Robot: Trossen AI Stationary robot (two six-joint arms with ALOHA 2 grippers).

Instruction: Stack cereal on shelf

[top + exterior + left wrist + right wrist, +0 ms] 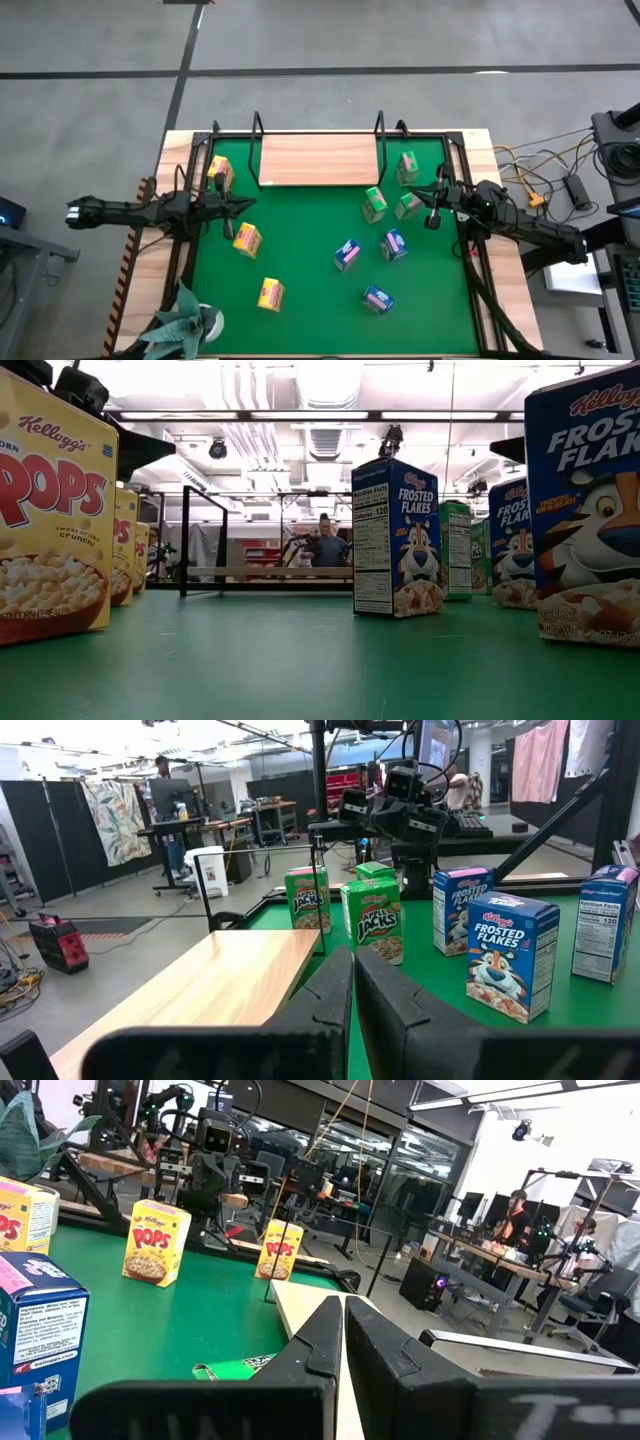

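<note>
The shelf point(315, 160), a light wooden board with black wire uprights, lies at the far edge of the green mat point(300, 265). Standing on the mat are three yellow cereal boxes point(247, 239) at the left, three green ones point(375, 203) at the far right and three blue ones point(393, 244) at the near right. My left gripper point(248, 205) hovers shut between two yellow boxes, close to the shelf's near left corner point(230, 970). Shut as well, my right gripper point(420, 194) hangs above the green boxes point(372, 915). Neither holds anything.
A potted plant point(188, 322) stands at the table's near left corner. Cables and gear point(560, 190) lie off the right edge. Bare mat shows in the middle, in front of the shelf. A person point(325, 540) sits in the room beyond.
</note>
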